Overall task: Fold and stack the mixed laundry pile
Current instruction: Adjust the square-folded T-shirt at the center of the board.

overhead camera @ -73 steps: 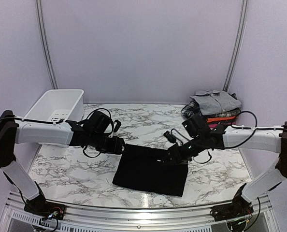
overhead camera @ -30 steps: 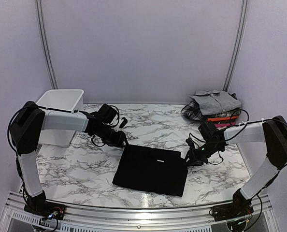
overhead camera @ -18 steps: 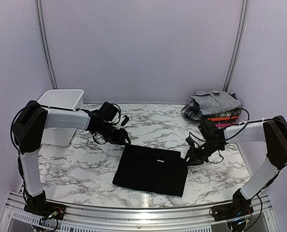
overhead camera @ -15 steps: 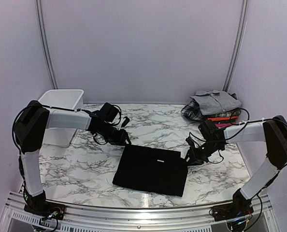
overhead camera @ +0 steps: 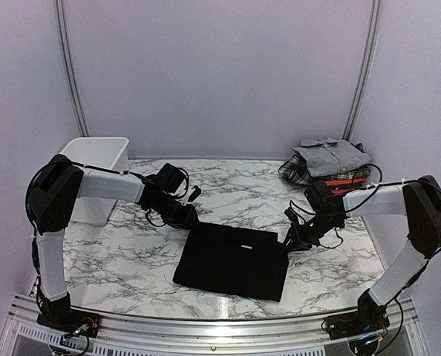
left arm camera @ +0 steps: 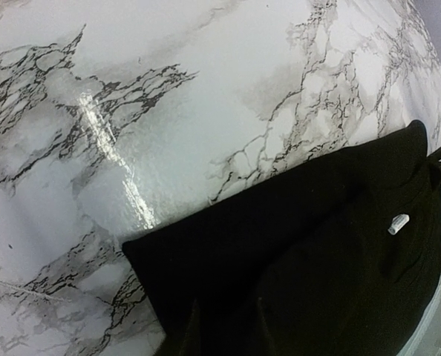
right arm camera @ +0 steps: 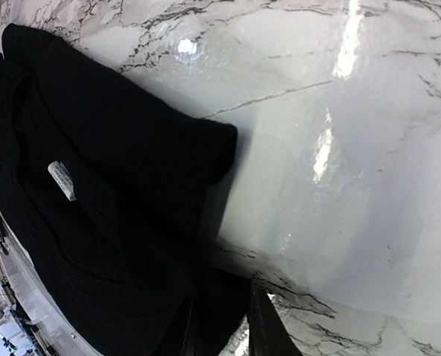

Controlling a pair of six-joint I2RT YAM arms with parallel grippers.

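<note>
A black cloth (overhead camera: 232,261), folded into a rectangle, lies flat in the middle of the marble table, with a small white tag (left arm camera: 398,223) near its far edge. My left gripper (overhead camera: 188,218) is low at the cloth's far left corner. In the left wrist view its fingers (left arm camera: 227,299) stand a little apart over that corner (left arm camera: 206,252). My right gripper (overhead camera: 288,242) is at the far right corner. In the right wrist view its fingers (right arm camera: 220,291) are also apart, with the cloth's edge (right arm camera: 206,222) lying between them. Folded garments (overhead camera: 330,167) are stacked at the back right, a grey collared shirt (overhead camera: 332,154) on top.
A white plastic basket (overhead camera: 94,167) stands at the back left beside my left arm. The stack shows a plaid piece (overhead camera: 295,169) and orange and pink layers (overhead camera: 344,182). The table's near edge is a metal rail (overhead camera: 220,326).
Both grippers have settled lower at the cloth's far corners and their fingers have drawn slightly closer together. The cloth has not moved.
</note>
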